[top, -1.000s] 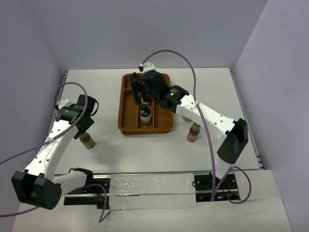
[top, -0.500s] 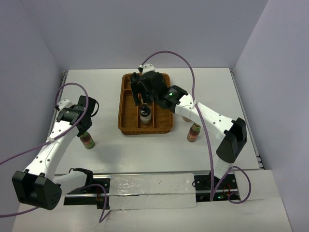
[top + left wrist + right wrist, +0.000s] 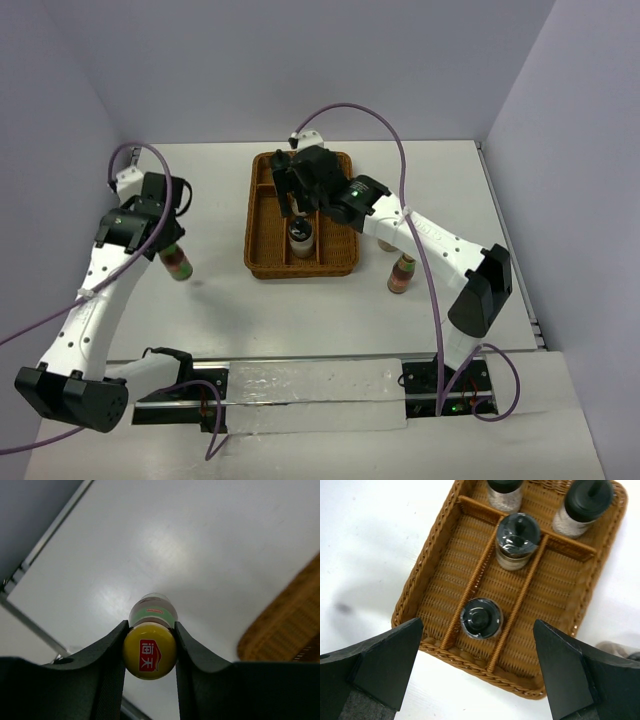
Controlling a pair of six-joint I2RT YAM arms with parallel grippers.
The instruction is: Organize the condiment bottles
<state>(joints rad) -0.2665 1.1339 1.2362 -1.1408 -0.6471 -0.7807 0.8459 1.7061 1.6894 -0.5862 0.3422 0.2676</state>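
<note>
My left gripper (image 3: pixel 168 250) is shut on the yellow cap of a reddish-brown bottle (image 3: pixel 178 264) and holds it above the table, left of the wicker tray (image 3: pixel 254 228). In the left wrist view the cap (image 3: pixel 150 652) sits between the fingers (image 3: pixel 116 645). My right gripper (image 3: pixel 299 200) hangs open and empty above the tray. Its wrist view shows several black-capped whitish bottles standing in the tray: two in the middle lane (image 3: pixel 481 618) (image 3: pixel 518 534) and two at the far end (image 3: pixel 504 491) (image 3: pixel 583 505). A second reddish-brown bottle (image 3: pixel 402 274) stands on the table right of the tray.
The tray (image 3: pixel 465 656) has long dividers; its left and right lanes show no bottles. The tray edge shows at the right of the left wrist view (image 3: pixel 292 625). A table edge rail (image 3: pixel 35 550) runs at the far left.
My left gripper has lifted the reddish-brown bottle off the table and carried it up and slightly away from me. The right gripper has barely shifted over the tray.
</note>
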